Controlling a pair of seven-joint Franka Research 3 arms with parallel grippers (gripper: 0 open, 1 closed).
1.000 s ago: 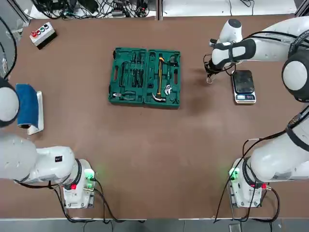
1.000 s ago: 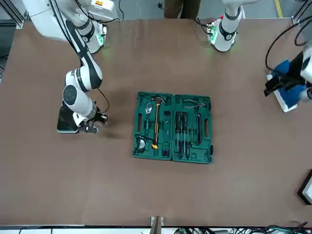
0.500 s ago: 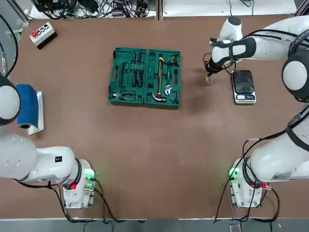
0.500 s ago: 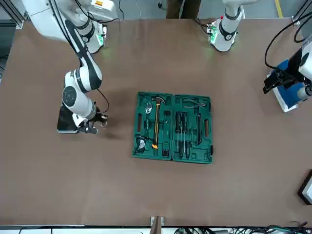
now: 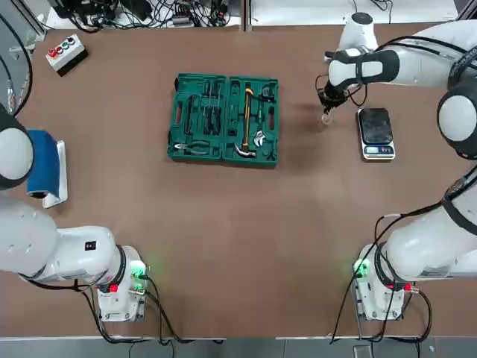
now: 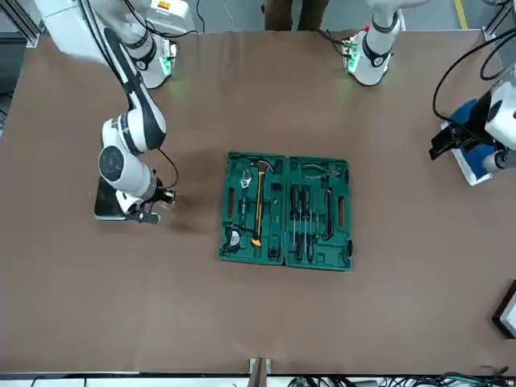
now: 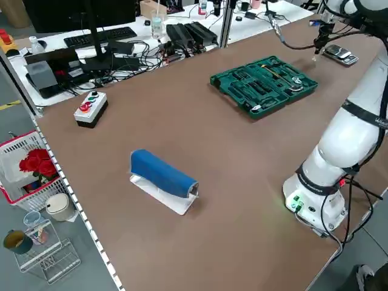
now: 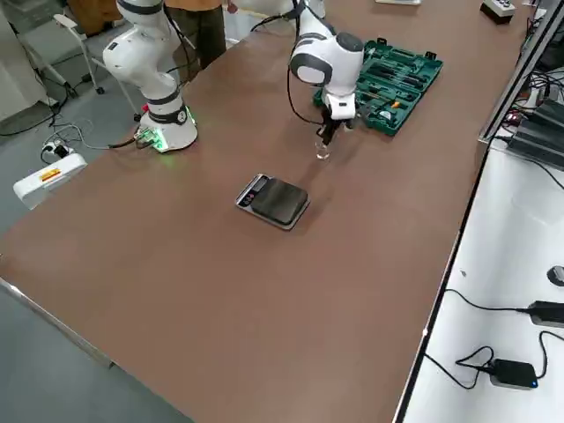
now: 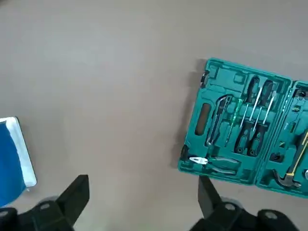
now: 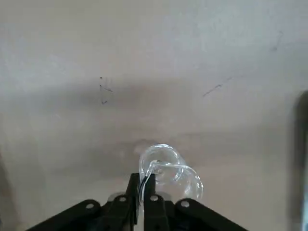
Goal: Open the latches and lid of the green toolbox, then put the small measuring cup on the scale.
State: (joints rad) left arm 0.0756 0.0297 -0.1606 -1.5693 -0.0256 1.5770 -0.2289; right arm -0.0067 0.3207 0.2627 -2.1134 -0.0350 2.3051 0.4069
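right gripper [image 10: 143,190]: pinched on the rim of the small measuring cup [image 10: 168,171], cup lifted off the table [image 5: 223,239], between toolbox and scale
small measuring cup: clear, just beside the scale [image 5: 375,133], not on its plate
scale: near table's right edge, plate bare
green toolbox [image 5: 223,118]: lies flat open mid-table, lid [image 5: 198,116] folded out on the left, yellow-handled hammer [image 5: 246,123] in right half
left gripper [image 9: 139,202]: fingers wide apart, holding nothing, raised at table's left by the blue roll [image 5: 42,162]
button box [image 5: 65,52]: far left corner
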